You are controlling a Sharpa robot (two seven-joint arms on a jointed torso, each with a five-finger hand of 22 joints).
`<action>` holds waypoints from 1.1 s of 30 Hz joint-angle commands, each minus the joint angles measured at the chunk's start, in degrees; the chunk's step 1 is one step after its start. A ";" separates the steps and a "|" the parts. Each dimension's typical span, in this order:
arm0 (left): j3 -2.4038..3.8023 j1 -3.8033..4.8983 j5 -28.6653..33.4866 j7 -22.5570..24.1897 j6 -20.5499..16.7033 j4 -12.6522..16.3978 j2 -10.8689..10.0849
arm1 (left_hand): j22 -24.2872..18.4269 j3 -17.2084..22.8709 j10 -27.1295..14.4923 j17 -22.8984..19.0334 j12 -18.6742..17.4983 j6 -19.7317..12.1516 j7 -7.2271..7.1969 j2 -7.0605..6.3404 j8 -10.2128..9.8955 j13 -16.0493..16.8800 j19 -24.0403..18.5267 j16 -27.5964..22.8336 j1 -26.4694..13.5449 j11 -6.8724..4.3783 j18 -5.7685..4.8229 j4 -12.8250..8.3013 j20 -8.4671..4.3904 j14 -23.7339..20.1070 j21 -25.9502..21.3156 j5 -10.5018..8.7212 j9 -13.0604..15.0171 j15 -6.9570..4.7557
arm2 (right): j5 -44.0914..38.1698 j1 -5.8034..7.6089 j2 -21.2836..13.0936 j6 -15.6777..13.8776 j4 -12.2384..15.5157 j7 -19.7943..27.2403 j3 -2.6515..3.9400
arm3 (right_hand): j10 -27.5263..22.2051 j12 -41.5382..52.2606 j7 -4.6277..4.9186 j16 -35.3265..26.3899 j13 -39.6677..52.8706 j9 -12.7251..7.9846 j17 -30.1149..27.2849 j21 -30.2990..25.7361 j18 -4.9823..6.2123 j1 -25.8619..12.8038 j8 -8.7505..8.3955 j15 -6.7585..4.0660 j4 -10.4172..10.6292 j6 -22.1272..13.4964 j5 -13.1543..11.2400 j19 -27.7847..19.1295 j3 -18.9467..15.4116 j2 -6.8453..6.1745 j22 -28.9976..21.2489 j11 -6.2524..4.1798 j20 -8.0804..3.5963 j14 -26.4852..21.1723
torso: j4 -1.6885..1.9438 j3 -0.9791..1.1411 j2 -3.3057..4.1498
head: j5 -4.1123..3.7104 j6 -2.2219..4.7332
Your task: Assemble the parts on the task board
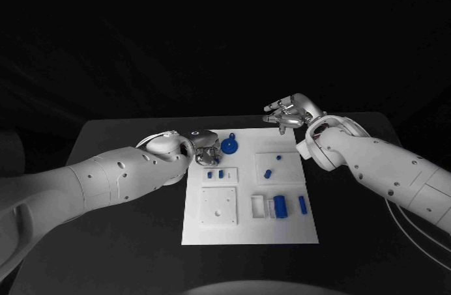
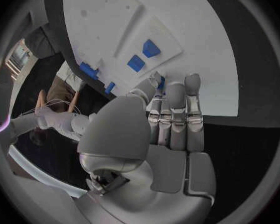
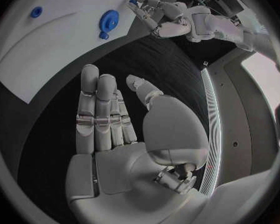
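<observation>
The left hand holds a small blue part, the right nothing: left hand [image 1: 199, 146] over the task board [image 1: 246, 236], right hand [image 1: 289, 114] beyond it, fingers apart.

Setting: robotics laboratory or test cell, indoors.
Work surface: black table [image 1: 113, 139] in the centre of the head view, carrying a single white task board [image 1: 246, 233] with recessed fixtures and small blue parts [image 1: 279, 204]; a bench test layout, not domestic.
Surroundings: dark on all sides of the table in the head view, upper half of the frame wholly black.
Equipment: two white robot arms with silver hands, entering from the left and right edges.
Lighting: a pale light strip [image 3: 210, 114] runs along the right of the right wrist view.
</observation>
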 commanded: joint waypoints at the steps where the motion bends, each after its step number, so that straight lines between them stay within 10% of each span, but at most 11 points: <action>1: -0.08 -0.05 0.18 0.31 1.07 0.21 0.08 | 1.14 -0.09 0.12 0.10 0.22 0.44 -0.04 0.70 0.22 0.07 -0.35 0.09 0.04 -0.09 1.12 0.00 -0.22 0.34 0.35 -0.17 0.07 -0.08 | -0.07 -0.01 0.08 0.67 -0.01 0.40 0.02 | 0.20 -0.22 0.09 0.21 -0.08 0.00 -0.06 0.36 0.68 -0.52 -0.04 0.19 -0.09 0.27 0.19 1.81 0.31 -0.24 -0.05 0.01 0.29 -0.29 | 0.01 0.01 0.01 | -0.02 -0.04; 33: -1.73 -0.18 -3.39 1.32 -0.47 0.01 0.57 | 1.17 -2.01 3.60 1.31 0.70 3.42 -0.78 -0.80 0.22 0.27 -0.69 2.07 0.54 -1.62 0.13 -2.04 -1.21 0.01 1.68 -0.49 0.11 -1.06 | -0.07 -0.03 0.29 0.71 -0.29 0.53 0.02 | 0.20 -0.21 0.09 0.26 -0.07 0.00 -0.15 0.47 0.67 -0.79 -0.05 0.19 0.15 0.23 0.31 1.79 0.28 -0.16 -0.23 0.02 0.29 -0.29 | 0.01 -0.03 0.01 | -0.25 -0.42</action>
